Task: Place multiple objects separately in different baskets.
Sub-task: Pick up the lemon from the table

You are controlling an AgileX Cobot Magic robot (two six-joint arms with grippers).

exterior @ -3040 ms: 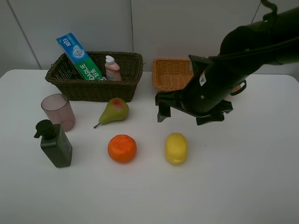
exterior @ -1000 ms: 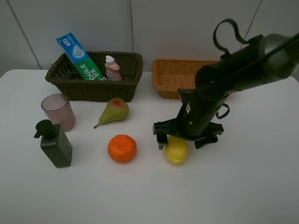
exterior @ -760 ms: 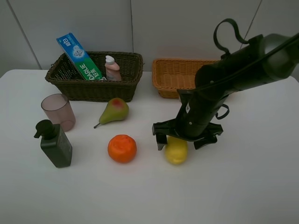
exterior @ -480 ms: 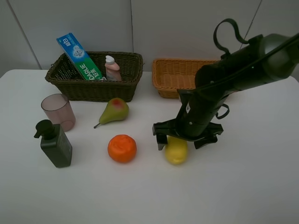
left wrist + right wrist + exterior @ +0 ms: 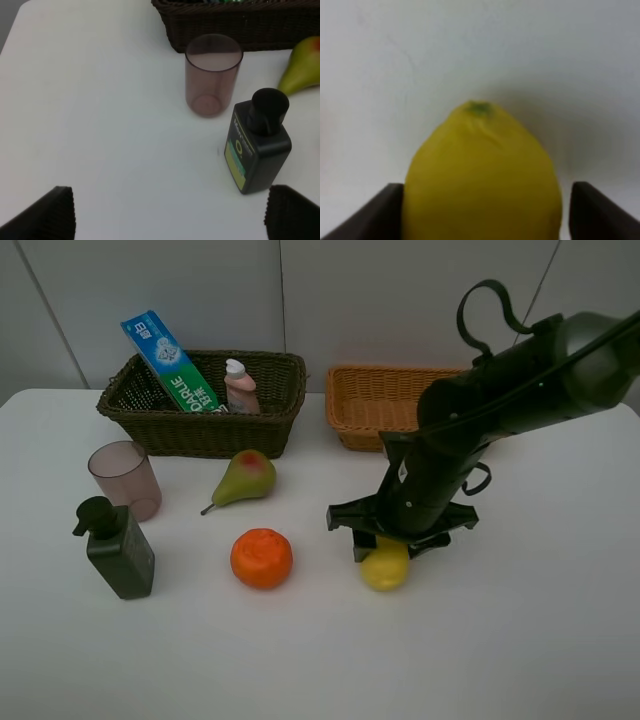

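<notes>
1. The right gripper is down at the table with its jaws drawn in on the lemon. In the wrist view one finger lies against the lemon's side. The other sits just beside it, and the blur hides whether it touches.
2. The lemon rests on the table between those fingers, its stem end pointing away from the wrist.
3. The orange lies near the right gripper, on the left arm's side, apart from it. The pear is further off the same way and further back.
4. The light orange-tan basket stands beyond the right gripper, partly behind the arm.
5. The dark olive-brown basket is well apart from the right gripper. The blue-green toothpaste box leans in it, and the small pink bottle stands upright in it.
6. The left gripper has its jaws spread wide and holds nothing.
7. The dark green pump bottle stands upright just ahead of the left gripper. The translucent pink cup is a little beyond it, upright, with the dark basket behind.
</notes>
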